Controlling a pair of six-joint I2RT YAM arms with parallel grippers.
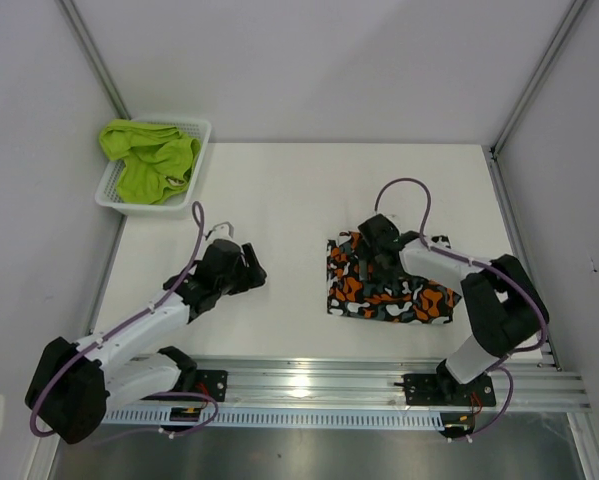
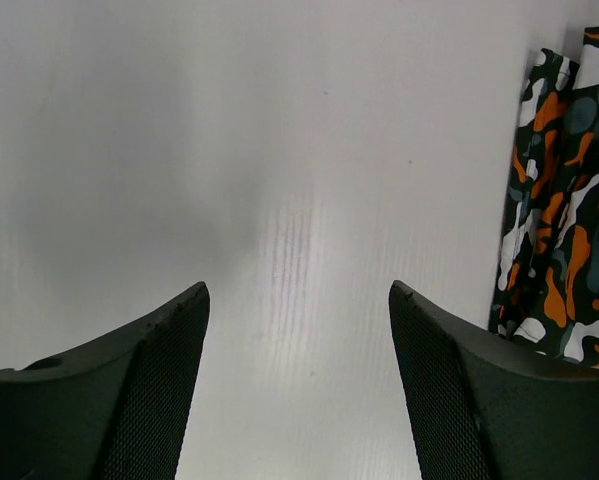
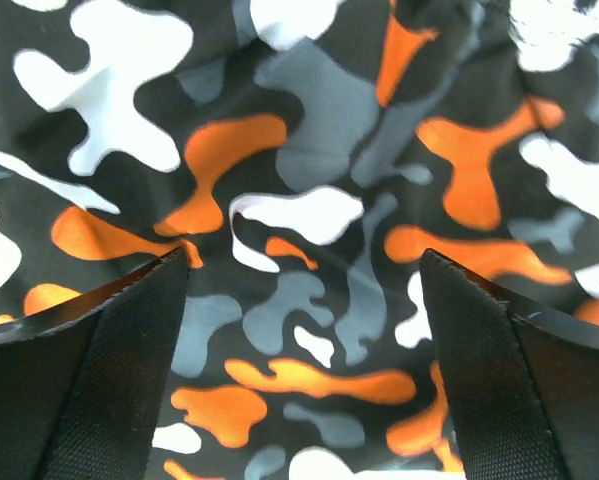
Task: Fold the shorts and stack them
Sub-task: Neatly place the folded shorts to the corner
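- Shorts in the orange, black, white and grey camouflage (image 1: pixel 389 290) lie flat on the desk (image 1: pixel 279 190), right of centre and toward the near edge. They form a compact, roughly rectangular patch that looks folded over at least once.
- Directly above that cloth hangs the right gripper (image 3: pixel 301 262). Its jaws are spread wide, and only the flat pattern shows between them, with no cloth pinched or bunched. My guess is that it sits there either to press the fold or to pick a fresh edge. I cannot tell whether the tips touch the fabric.
- The green shorts (image 1: pixel 151 160) are well apart from all this, crumpled in a heap inside the white basket (image 1: pixel 201 128) at the far left corner of the desk. One edge spills over the rim. They look unfolded, so that half of the task appears not yet started, and nothing is stacked.
- The left gripper (image 2: pixel 297 288) hovers over bare desk to the left of the camouflage shorts, between them and the basket. Its jaws are wide and hold nothing. From its own camera only the left edge of the patterned cloth shows at the right side, so it is near but clear of the fabric.
- Nothing lies between the two garments except open desk. The basket wall is the one obstacle, as the green heap would likely have to be lifted over it.
- White side walls and a metal rail (image 1: pixel 379 378) along the near edge enclose the working area.
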